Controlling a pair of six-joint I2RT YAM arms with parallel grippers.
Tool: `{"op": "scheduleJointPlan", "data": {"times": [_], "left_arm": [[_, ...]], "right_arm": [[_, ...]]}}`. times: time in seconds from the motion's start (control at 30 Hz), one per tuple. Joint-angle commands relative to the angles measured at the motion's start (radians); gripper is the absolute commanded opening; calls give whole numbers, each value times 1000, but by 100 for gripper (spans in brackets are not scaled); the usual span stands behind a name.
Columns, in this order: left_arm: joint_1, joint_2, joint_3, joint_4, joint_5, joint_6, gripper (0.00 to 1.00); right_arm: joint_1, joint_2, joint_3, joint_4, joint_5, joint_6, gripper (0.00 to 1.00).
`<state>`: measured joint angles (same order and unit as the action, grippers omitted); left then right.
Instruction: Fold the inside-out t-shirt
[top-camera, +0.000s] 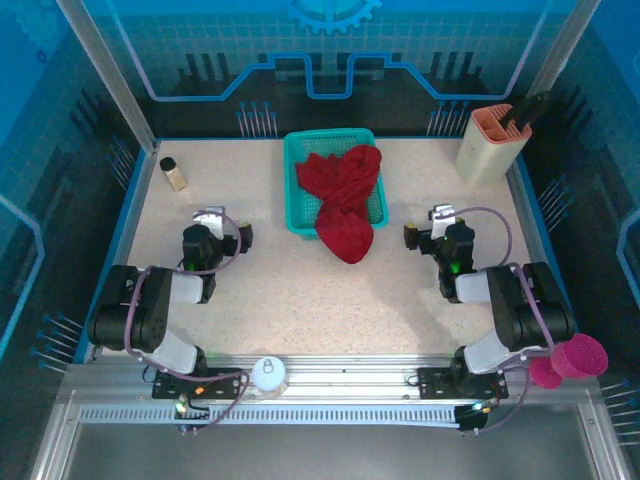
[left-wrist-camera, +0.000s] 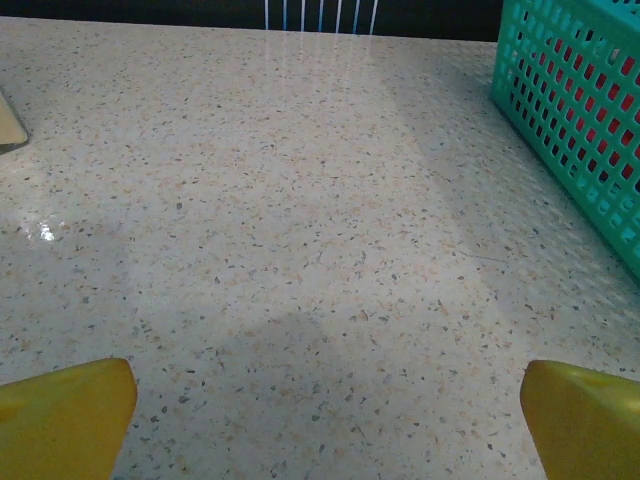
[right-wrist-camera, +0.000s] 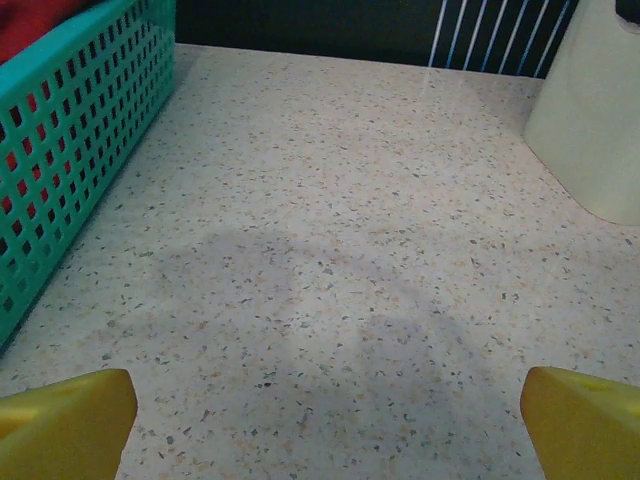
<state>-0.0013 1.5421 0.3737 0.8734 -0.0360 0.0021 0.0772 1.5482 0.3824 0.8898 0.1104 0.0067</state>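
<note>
Your left gripper (left-wrist-camera: 322, 420) has its jaws spread wide with nothing between them. Only the two yellow fingertips (left-wrist-camera: 62, 420) show, cut off at the bottom corners of the left wrist view. The right gripper (right-wrist-camera: 322, 420) is the same, jaws wide apart over bare table (top-camera: 300, 300).

The inside-out t-shirt (top-camera: 345, 195) sits upper centre in the top view. It is a crumpled dark red heap, partly inside the teal basket (top-camera: 293, 190) and partly spilled over the basket's near rim onto the table. You cannot make out the sleeves, collar or hem (the folds hide them), and from the wrists you see only red patches through the mesh and a bit of red cloth above the rim.

There is open speckled surface between the two grippers and below the shirt. The basket wall crowds the upper right of the left wrist view and the left edge of the right wrist view.

A small bottle (top-camera: 173, 173) stands at upper left, well away from the basket. A cream holder (top-camera: 490, 145) with dark tools stands at upper right, near the right gripper's side and looming at the right edge of its wrist view. A pale object is cut off at the left edge of the left wrist view, and you cannot tell what it is.
</note>
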Motion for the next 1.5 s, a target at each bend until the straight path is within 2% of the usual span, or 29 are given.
{"op": "scheduleJointPlan", "data": {"times": [0.0,1.0,1.07,1.13,1.17,1.2,1.23,1.27,1.3,1.33,1.4,1.47], "left_arm": [[-3,4,14,33,-2,10,99],[0,4,17,26,-9,5,99],[-8,-3,10,38,-43,6,99],[-68,-88,-37,59,-171,37,99],[-107,-154,-49,25,-240,52,99],[-146,-254,-39,-103,-296,26,99],[-163,-362,-5,-295,-292,-40,99],[-184,-445,27,-457,-274,-43,99],[-224,-526,54,-596,-328,-81,99],[-236,-603,72,-703,-329,-135,99],[-242,-725,71,-788,-262,-200,99],[-243,-817,90,-877,-218,-276,99]], "right_arm": [[-7,-5,17,3,-30,-16,100],[-28,-7,12,13,-54,-1,100],[-26,-51,3,-3,-6,13,100],[6,-212,-3,-122,89,6,100],[29,-284,9,-203,119,8,100],[49,-360,40,-326,116,52,100],[71,-408,73,-420,65,110,100],[103,-426,100,-472,50,139,100],[157,-431,130,-503,51,140,100],[235,-420,161,-521,48,97,100],[344,-364,255,-585,34,49,100],[387,-261,416,-752,-65,102,100]]}}
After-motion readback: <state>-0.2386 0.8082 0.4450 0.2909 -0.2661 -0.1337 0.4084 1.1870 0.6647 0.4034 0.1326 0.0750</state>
